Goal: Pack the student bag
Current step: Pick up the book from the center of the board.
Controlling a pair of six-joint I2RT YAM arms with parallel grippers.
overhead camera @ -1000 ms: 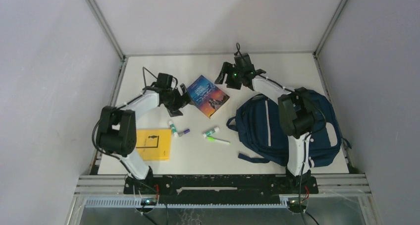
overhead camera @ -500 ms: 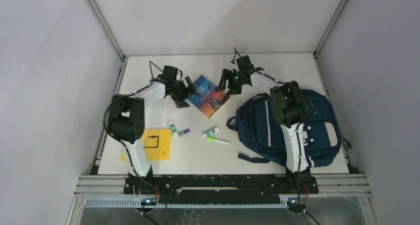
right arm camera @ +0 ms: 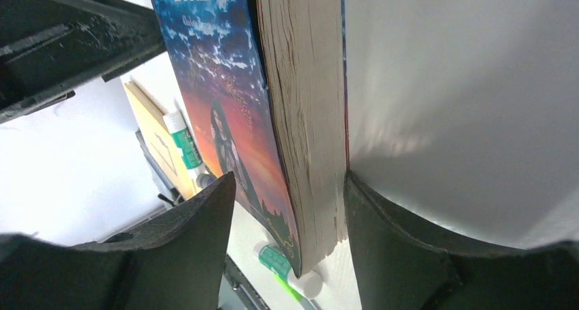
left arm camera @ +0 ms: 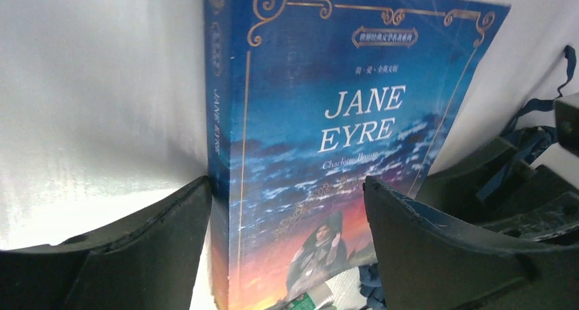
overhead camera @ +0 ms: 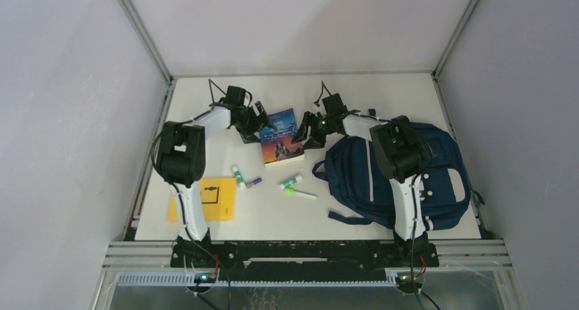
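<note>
Student bag (overhead camera: pixel 444 166): large navy blue fabric backpack with thin white piping, flat on the right half of the white table (overhead camera: pixel 355 95), partly under the right arm, just right of the work. Mouth open or zipped: cannot tell from above.

Step in hand, by judgement: securing the blue paperback book (overhead camera: pixel 280 138) with the "Jane Eyre" sunset cover between both tools before any move toward the bag. Left gripper (left arm camera: pixel 287 187) spread wide, one finger just beside the spine, the other in front of the cover, holding nothing. Right gripper (right arm camera: pixel 288 180) set narrow around the page block, one finger at the front cover, the other against the back; clamped or merely touching, cannot tell.

To do it well: brace the spine with the left finger as a backstop, close the right squarely across the thickness, well in from the corner, to avoid twisting or fanned pages. Lift only after a firm bite. Then free the left for the bag's opening.

Top view alone: gives the bag, the short gap from book to bag, plus white-and-green glue sticks (overhead camera: pixel 291 181) and flat yellow notebook (overhead camera: pixel 205 199) nearer the bases. Left wrist alone: title, spine, a dark blue strap (left arm camera: pixel 539 108) behind. Right wrist alone: cream page edge and finger placement on both covers, hidden from above.
</note>
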